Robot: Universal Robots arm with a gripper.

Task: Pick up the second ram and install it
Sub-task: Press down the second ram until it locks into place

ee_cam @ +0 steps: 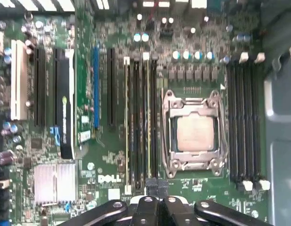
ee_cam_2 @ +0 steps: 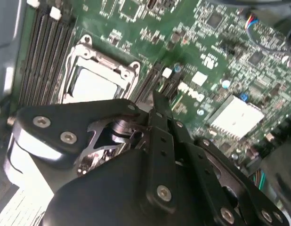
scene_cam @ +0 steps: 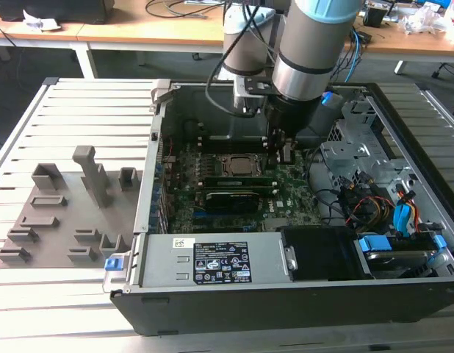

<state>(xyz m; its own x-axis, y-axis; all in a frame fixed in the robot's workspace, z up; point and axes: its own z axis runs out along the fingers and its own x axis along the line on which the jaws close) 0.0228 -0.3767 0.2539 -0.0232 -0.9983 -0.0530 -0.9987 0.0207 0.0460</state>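
An open desktop computer case (scene_cam: 300, 294) lay on its side on a slatted metal table (scene_cam: 58, 294), its green motherboard (scene_cam: 286, 195) facing up. The robot arm (scene_cam: 308, 51) reached down into the case, with the gripper (scene_cam: 275, 151) low over the board beside the CPU socket (scene_cam: 238, 165).

In the first wrist view the gripper's (ee_cam: 154, 186) jaws were drawn close together, their tips meeting right at the end of the memory slots (ee_cam: 141, 122) next to the silver CPU (ee_cam: 195, 132). The second ram (ee_cam: 148, 117) stood on edge in that bank of slots, a thin green stick with a pale yellow strip along it, just beside the socket. Whether the jaws touched its end could not be told.

In the second wrist view the black finger linkages (ee_cam_2: 155, 141) filled the foreground above the socket frame (ee_cam_2: 96, 77).

In the exterior view, a grey plastic holder tray (scene_cam: 62, 213) rested on the table right beside the case, toward the exterior view's left.
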